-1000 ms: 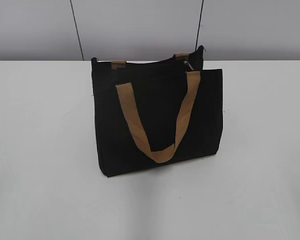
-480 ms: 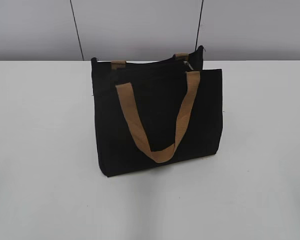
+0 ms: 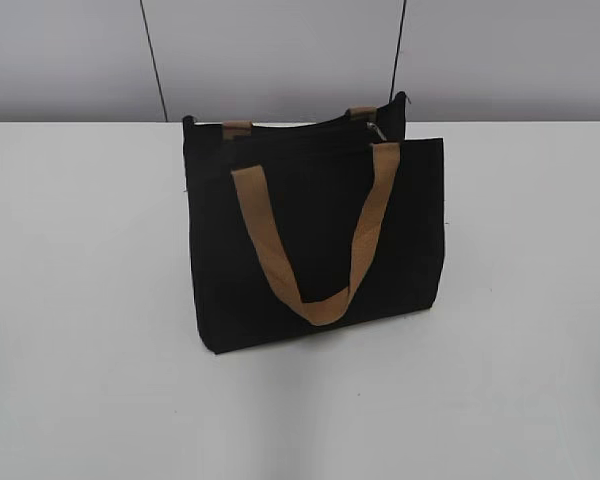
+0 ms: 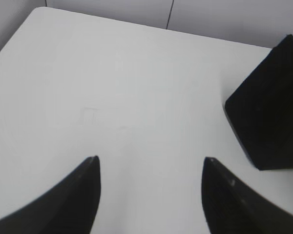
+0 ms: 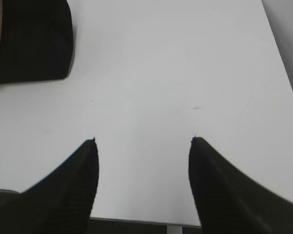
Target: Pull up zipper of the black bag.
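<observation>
The black bag stands upright in the middle of the white table, a tan webbing handle hanging down its front. The small silver zipper sits at the right end of the bag's top edge. Neither gripper shows in the exterior view. My left gripper is open and empty over bare table, with the bag's corner to its right. My right gripper is open and empty over bare table, with the bag's corner at its upper left.
A grey wall with dark vertical seams runs behind the table. The table's edge shows just below my right gripper's fingers.
</observation>
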### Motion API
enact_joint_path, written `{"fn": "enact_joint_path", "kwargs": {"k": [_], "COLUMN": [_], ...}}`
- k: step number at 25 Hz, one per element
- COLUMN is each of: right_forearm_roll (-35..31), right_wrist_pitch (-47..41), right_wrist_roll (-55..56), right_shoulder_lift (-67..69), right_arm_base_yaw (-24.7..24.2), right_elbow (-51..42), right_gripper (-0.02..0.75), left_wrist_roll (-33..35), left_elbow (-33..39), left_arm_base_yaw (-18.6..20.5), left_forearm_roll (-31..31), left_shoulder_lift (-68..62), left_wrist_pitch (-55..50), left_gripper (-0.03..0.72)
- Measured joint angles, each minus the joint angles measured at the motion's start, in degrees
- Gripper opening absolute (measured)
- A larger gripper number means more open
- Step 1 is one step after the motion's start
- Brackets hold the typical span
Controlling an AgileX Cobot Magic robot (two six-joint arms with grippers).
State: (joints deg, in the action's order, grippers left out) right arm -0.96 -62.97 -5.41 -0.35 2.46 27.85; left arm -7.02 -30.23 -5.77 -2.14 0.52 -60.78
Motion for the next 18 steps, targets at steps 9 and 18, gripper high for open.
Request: {"fn": "enact_joint_path", "kwargs": {"k": [9,18], "right_forearm_roll": [-0.12,-0.12], "right_wrist_pitch": [0.06,0.06], "right_wrist_roll": [0.00,0.00], "right_shoulder_lift": [0.00,0.00], "right_arm_base_yaw": [-1.38,-1.38], "right_elbow": [0.00,0.00], "right_gripper": [0.456,0.456], "left_wrist_roll": [0.00,0.00], "left_elbow": [0.00,0.00], "left_arm_base_yaw": [1.85,2.02], "left_forearm_roll": [0.00,0.00], "left_shoulder_lift": [0.00,0.00], "left_wrist_pitch": [0.02,0.02], "left_gripper": [0.489,0.489]}}
